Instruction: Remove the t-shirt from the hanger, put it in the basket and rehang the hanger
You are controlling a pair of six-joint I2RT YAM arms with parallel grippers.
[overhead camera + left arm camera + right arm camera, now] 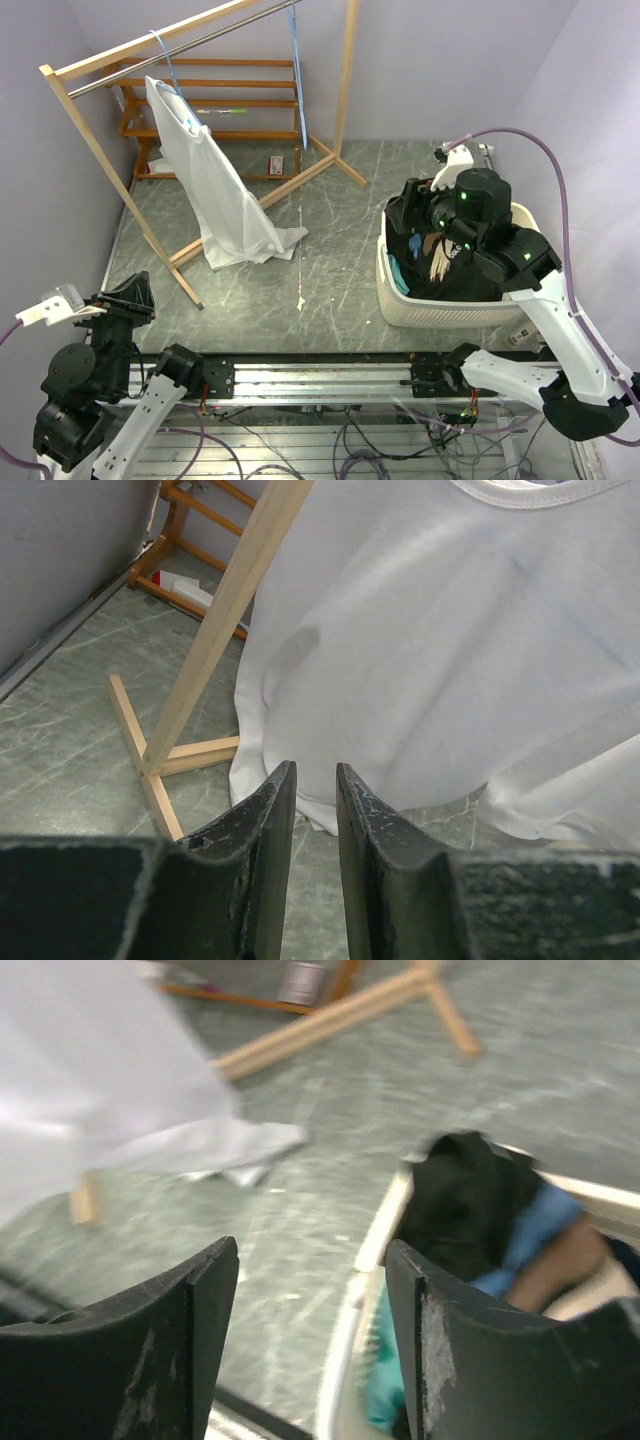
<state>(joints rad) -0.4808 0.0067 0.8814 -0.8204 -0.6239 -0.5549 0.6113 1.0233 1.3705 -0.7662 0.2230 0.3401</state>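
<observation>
A white t-shirt (215, 190) hangs on a blue hanger (168, 70) from the metal rod (190, 45) of a wooden rack, and its hem trails on the floor. It fills the left wrist view (450, 650) and is a blur at the upper left of the right wrist view (90, 1070). My left gripper (140, 285) (315, 770) is raised at the near left, well short of the shirt, with its jaws a narrow gap apart and nothing between them. My right gripper (405, 205) (312, 1250) is wide open and empty above the left rim of a basket.
A white laundry basket (440, 310) (385, 1225) holding dark and blue clothes stands at the right. A second blue hanger (297, 80) hangs empty on the rod. The rack's slanted wooden leg (225, 610) and floor braces lie between my left gripper and the shirt. A wooden shelf stands behind.
</observation>
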